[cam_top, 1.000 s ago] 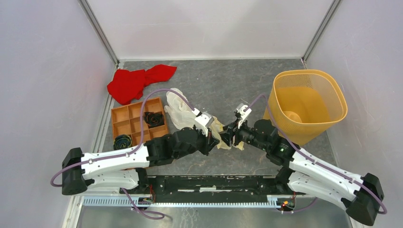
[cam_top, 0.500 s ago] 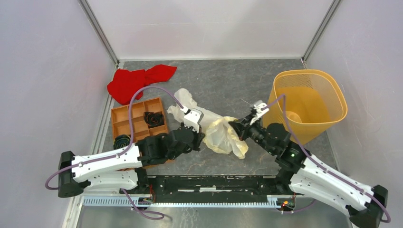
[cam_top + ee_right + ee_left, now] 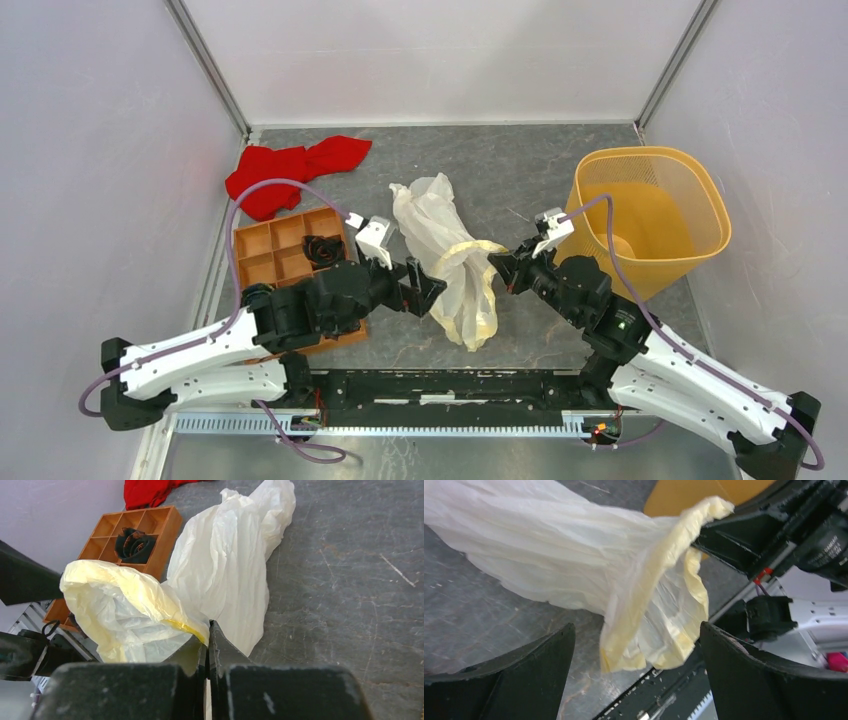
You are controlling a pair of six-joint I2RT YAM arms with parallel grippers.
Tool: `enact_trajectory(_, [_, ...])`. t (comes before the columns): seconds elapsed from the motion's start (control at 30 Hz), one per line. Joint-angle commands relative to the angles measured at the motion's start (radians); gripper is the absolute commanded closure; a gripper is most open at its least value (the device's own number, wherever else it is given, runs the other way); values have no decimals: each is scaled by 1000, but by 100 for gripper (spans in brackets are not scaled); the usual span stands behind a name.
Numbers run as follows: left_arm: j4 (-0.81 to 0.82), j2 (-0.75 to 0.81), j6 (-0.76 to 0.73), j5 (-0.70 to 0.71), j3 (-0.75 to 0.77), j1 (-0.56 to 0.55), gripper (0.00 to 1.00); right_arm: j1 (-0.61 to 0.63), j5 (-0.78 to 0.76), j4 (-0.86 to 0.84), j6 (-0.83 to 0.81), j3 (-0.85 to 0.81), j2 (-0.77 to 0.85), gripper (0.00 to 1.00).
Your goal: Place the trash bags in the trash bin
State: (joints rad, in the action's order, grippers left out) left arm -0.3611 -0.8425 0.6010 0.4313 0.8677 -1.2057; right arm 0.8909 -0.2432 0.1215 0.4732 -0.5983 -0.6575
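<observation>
A crinkly cream-white trash bag (image 3: 445, 250) with a yellowish rim stretches across the middle of the table. Its far end lies on the surface; its near end is lifted. My right gripper (image 3: 497, 265) is shut on the bag's yellow edge, and the right wrist view shows the pinch (image 3: 207, 630) with the bag (image 3: 225, 575) billowing to the left. My left gripper (image 3: 432, 290) stands wide open just left of the bag's hanging end (image 3: 574, 565), without touching it. The orange-yellow mesh trash bin (image 3: 600, 158) stands upright at the right, behind the right arm.
A red cloth (image 3: 295, 170) lies at the back left. An orange compartment tray (image 3: 265, 255) with black items (image 3: 322, 248) sits under the left arm. White walls close in the left, back and right sides.
The left gripper has let go of the bag, opened wide and drawn back to the left. The right gripper shut on the bag's rim and lifted it toward the right, stretching the bag out.
</observation>
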Motion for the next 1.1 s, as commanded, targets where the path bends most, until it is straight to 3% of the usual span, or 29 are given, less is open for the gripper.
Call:
enact_trajectory(0.0, [57,55,106,-137,-91,2,0,0,15,-50,56,-39,-15,99])
enact_trajectory(0.2, [197,77,217,-217,-275,2,0,0,30,-97,60,-36,-28,99])
enact_trajectory(0.43, [209,-10,201,-39,-243,13,0,0,64,-52,25,-54,-25,99])
enact_trajectory(0.47, [210,-24,204,-25,-232,22,2,0,68,-50,20,-53,-22,99])
enact_trajectory(0.57, [196,-67,194,-56,-190,69,32,-1,63,-25,0,-57,-18,94])
enact_trajectory(0.6, [185,-78,188,-65,-175,79,47,0,58,-4,-10,-62,-17,91])
enact_trajectory(0.67, [158,-80,176,-69,-154,97,64,0,52,54,-34,-74,-20,84])
enact_trajectory(0.83, [145,-44,149,-40,-150,115,83,1,278,197,-99,-141,-96,36])
enact_trajectory(0.93, [139,-34,149,-3,-149,126,89,10,354,188,-73,-125,-115,16])
enact_trajectory(1.07, [143,-28,149,-5,-135,130,93,36,312,161,-24,-80,-143,2])
